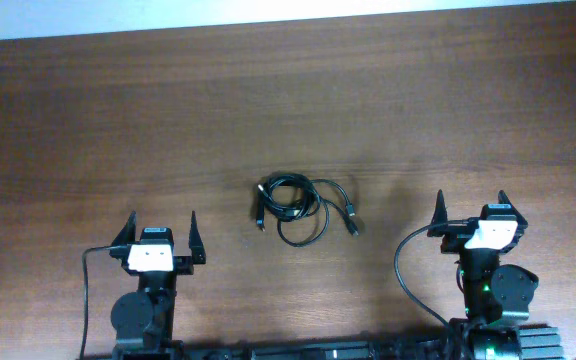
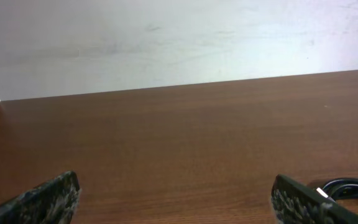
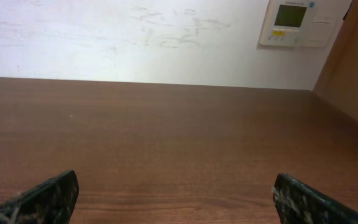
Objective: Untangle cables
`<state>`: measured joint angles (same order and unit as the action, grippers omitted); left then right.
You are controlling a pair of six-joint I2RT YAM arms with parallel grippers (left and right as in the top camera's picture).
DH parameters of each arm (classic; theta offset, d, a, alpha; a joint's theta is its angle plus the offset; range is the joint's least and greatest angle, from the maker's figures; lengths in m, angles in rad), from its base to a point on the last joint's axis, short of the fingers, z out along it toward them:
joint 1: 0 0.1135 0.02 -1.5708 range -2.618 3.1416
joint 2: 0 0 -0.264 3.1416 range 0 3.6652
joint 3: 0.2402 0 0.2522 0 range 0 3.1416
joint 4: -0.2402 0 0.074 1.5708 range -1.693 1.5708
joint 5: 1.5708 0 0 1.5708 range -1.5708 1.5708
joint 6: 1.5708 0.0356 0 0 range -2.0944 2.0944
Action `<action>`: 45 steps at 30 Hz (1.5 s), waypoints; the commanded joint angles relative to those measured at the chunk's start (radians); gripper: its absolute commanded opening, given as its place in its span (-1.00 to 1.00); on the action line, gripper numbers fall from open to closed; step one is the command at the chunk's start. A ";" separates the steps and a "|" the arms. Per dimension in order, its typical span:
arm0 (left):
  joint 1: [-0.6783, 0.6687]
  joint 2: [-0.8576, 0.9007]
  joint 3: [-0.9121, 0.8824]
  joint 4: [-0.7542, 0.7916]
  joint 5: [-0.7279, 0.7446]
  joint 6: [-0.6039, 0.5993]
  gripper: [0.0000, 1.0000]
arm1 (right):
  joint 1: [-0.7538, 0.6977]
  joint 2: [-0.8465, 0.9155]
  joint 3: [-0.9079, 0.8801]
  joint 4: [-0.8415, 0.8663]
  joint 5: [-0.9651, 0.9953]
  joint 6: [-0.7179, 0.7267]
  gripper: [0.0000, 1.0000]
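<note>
Cables (image 1: 290, 200): thin black flexible cords in one loose tangled coil on the brown wooden table (image 1: 88, 120), just off centre toward 6 o'clock; nothing touches them.
Overhead, plugs: left plug end (image 1: 260, 222) lies at the coil's 7 o'clock and right plug ends (image 1: 352, 220) at its 4 o'clock, all outside the main loops.
Overhead, left gripper (image 1: 162, 222): at 8 o'clock from the coil, well apart from it, pincer spread wide and empty.
Overhead, right gripper (image 1: 471, 205): at 4 o'clock from the coil, well apart from it, pincer spread wide and empty.
Left wrist: fingers (image 2: 48, 199) sit at the bottom corners with bare table between them. A loop of the cables (image 2: 350, 185) peeks in at 4 o'clock, beyond the far finger.
Right wrist: fingers (image 3: 42, 199) are wide with nothing between them and no cables in view. A white wall panel (image 3: 294, 22) shows at 1 o'clock.
Handling (judged): light and limp, probably with a slick sheath. The whole coil would likely drag along if pulled from mid-loop.
Hold (judged): pinch the cord just behind a free plug end and draw outward while the other pincer pins the coil.
</note>
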<state>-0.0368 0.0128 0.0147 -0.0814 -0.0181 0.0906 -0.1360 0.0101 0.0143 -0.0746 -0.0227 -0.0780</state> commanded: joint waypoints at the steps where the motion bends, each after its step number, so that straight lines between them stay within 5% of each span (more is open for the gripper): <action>1: 0.005 -0.006 -0.005 -0.002 -0.004 0.019 0.98 | 0.008 -0.007 -0.009 -0.001 0.012 0.004 0.97; 45: 0.005 -0.006 0.019 0.068 0.062 0.012 0.98 | 0.008 -0.007 -0.009 -0.001 0.012 0.004 0.97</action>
<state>-0.0368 0.0128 0.0139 -0.0296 -0.0071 0.0906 -0.1360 0.0101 0.0143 -0.0746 -0.0227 -0.0780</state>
